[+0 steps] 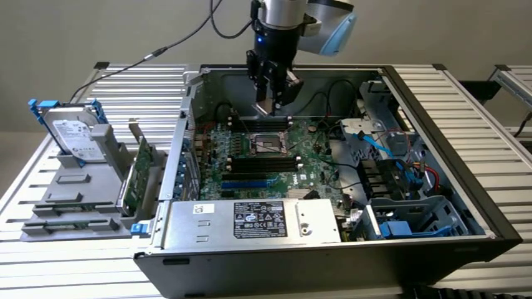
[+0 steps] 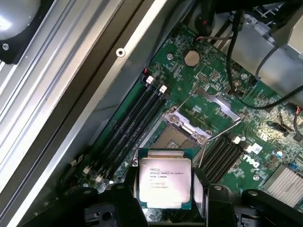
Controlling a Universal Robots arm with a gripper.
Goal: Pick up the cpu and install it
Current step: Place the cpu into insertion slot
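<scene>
In the wrist view the cpu, a small square chip with a silvery top plate and printed text, sits clamped between my black fingers. My gripper is shut on it. The square socket frame lies open on the green motherboard just beyond the chip, its metal lid raised. From the exterior view my gripper hangs inside the open computer case, a little above and behind the socket; the chip itself can be made out between the fingertips there.
Black memory slots flank the socket on both sides. Cables and a blue-cabled drive bay fill the case's right. A hard drive with blue brackets stands in a grey holder outside the case at the exterior view's left.
</scene>
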